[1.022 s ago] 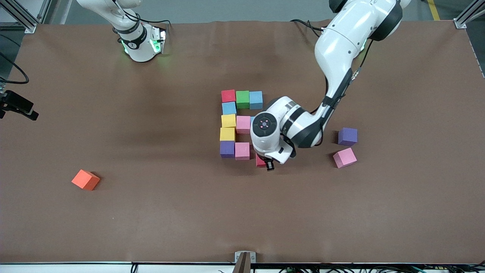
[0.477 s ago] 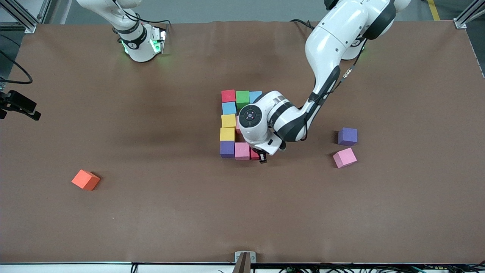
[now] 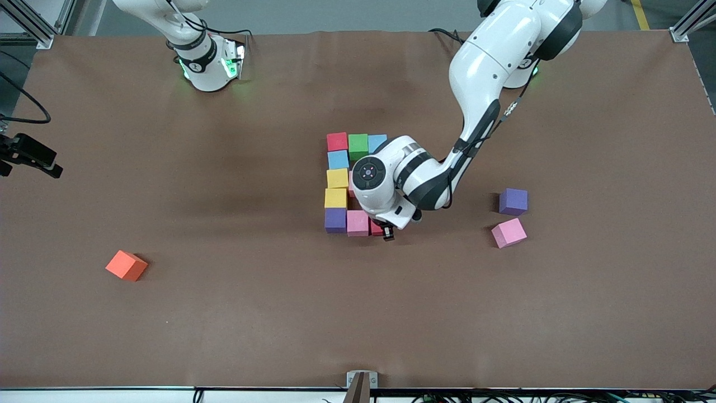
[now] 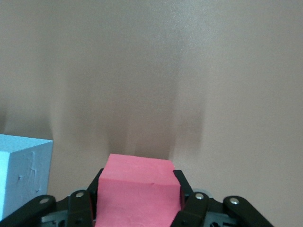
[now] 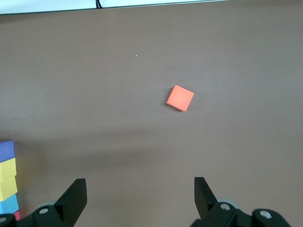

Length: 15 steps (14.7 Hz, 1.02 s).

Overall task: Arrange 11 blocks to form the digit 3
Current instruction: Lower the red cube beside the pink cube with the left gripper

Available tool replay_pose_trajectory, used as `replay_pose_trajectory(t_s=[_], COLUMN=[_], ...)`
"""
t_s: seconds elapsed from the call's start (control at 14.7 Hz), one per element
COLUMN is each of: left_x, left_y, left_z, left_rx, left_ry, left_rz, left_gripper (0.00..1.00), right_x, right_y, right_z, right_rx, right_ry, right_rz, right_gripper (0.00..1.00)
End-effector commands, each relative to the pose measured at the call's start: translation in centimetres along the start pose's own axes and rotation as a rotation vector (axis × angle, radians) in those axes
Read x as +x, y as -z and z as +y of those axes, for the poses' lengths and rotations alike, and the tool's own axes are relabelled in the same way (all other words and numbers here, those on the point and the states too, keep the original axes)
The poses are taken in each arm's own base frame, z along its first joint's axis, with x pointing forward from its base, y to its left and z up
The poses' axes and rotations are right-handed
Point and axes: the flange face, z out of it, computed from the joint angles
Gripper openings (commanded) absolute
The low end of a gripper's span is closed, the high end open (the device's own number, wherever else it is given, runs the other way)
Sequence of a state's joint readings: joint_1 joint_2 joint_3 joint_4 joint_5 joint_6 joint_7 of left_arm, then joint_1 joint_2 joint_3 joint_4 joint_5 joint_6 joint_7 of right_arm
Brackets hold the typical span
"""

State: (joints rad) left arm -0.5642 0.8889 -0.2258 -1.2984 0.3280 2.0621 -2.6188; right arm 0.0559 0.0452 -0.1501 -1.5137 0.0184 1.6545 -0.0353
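My left gripper (image 3: 386, 234) is shut on a red block (image 3: 376, 228), low beside the pink block (image 3: 357, 223) that ends the row nearest the front camera. In the left wrist view the red block (image 4: 137, 189) fills the gap between the fingers of the left gripper (image 4: 138, 182), with a blue block (image 4: 23, 175) beside it. The laid blocks are red (image 3: 337, 141), green (image 3: 358, 145), three blue (image 3: 338, 159), two yellow (image 3: 337, 178), two pink, and purple (image 3: 335, 219). My left arm hides part of the figure. My right gripper (image 5: 139, 198) hangs open and holds nothing.
A loose purple block (image 3: 513, 201) and a loose pink block (image 3: 508, 232) lie toward the left arm's end. An orange cube (image 3: 126, 265) sits alone toward the right arm's end, also seen as the orange cube (image 5: 180, 98) in the right wrist view.
My left gripper carried the red block in toward the pink block at the row's end, then held almost still. The right arm has not moved.
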Motion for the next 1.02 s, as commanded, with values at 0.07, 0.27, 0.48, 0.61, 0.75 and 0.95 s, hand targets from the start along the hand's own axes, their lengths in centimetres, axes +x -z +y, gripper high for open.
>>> replay_pose_trajectory(t_s=[0.07,0.27,0.48,0.61,0.75,0.95], left_x=[-0.1,-0.4,-0.4,-0.5,-0.5,-0.5], left_y=[-0.2,-0.4,-0.5,-1.0,-1.0,-1.4], left_z=[-0.1,-0.1,0.0,-0.1,-0.1,-0.2], left_rx=[-0.021,-0.026,-0.030,-0.027,-0.026,-0.017], left_ry=[0.013,0.014,0.014,0.010,0.012,0.015], left_rz=[0.002,-0.013,-0.023,-0.019,-0.019,-0.019], left_gripper=[0.18,0.18,0.18,0.20,0.26,0.37], right_x=[-0.3,-0.4,-0.4,-0.4,-0.4,-0.4], right_y=[0.5,0.4,0.5,0.5,0.6,0.7], right_z=[-0.6,-0.6,-0.7,-0.7,-0.9,-1.5], right_rx=[-0.020,-0.020,-0.019,-0.019,-0.019,-0.013], right_ry=[0.018,0.018,0.024,0.025,0.028,0.040], right_rz=[0.008,-0.001,0.000,-0.003,0.002,0.001], right_gripper=[1.00,1.00,1.00,1.00,1.00,1.00])
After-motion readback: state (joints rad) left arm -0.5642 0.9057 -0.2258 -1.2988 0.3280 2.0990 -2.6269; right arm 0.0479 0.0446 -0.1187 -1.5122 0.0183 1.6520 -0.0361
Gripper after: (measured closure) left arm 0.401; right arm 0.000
